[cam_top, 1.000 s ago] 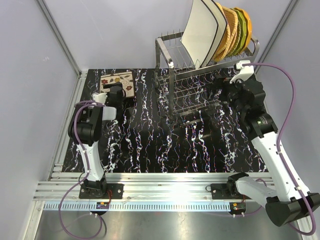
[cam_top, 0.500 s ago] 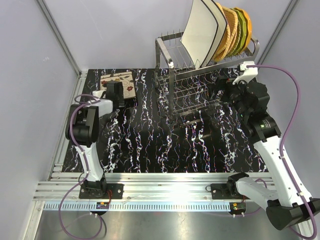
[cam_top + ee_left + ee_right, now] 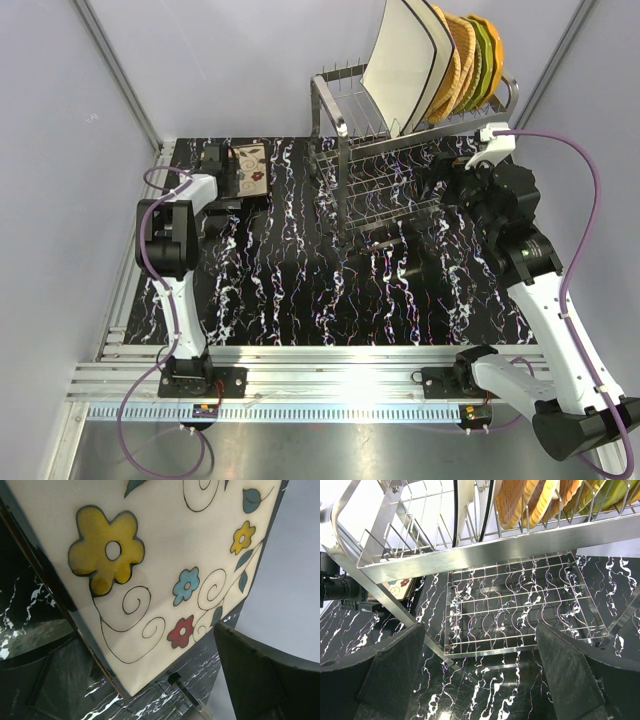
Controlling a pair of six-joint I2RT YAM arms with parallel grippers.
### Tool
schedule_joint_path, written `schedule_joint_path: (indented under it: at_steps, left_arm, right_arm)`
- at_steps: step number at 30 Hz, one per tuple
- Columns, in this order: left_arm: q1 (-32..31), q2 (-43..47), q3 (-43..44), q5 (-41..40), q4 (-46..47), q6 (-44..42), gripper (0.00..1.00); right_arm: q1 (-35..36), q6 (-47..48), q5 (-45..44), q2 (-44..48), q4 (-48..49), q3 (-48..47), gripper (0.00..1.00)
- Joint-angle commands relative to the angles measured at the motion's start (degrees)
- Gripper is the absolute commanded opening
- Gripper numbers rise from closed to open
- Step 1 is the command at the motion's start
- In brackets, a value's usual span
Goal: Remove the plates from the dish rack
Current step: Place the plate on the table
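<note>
Top external caught it, did you see? A second earlier the left gripper (image 3: 220, 170) sat on the near side of the flower plate (image 3: 254, 170). By this frame it had turned and sunk a little, low over the left part of the plate, and the plate had shifted a bit to the right. (mo)

Yep. Left wrist was basically all plate, tilted, with one finger (image 3: 265, 680) poking in at lower right. Honestly couldn't tell if the claw was pinched on the rim or had let go. (jet)

And the other arm? (mo)

The right gripper (image 3: 480, 632) had crept closer to the dish rack (image 3: 345, 150) and then parked. Its fingers were spread wide with nothing between them, facing the bare lower tier. The rest of the plates (image 3: 440, 60) stood in the top tier: two cream squares, then woven tan ones, with green and orange at the right end. (jet)

So one out, the row untouched? (mo)

That was my read. One plate was over at the table's far left, well apart from the rack, and the others hadn't been lifted yet. I figured the right arm would need to come up over the top tier next. Those plates leaned close together, so grabbing just one looked fiddly. (jet)
</note>
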State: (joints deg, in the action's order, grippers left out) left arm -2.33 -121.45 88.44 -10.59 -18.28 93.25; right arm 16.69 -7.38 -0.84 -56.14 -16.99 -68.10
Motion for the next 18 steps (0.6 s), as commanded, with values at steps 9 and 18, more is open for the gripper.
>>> schedule_joint_path:
  at_steps: [9,18]
  left_arm:
    - [1.5,2.5,0.7,6.9,4.3,-6.2,0.99]
    - [2.0,9.3,-9.9,9.9,10.2,-8.7,0.99]
  right_arm:
    - [-0.5,6.7,6.6,2.0,1.9,-0.4,1.0]
    - [-0.5,11.1,16.9,1.1,-1.5,-4.5,1.0]
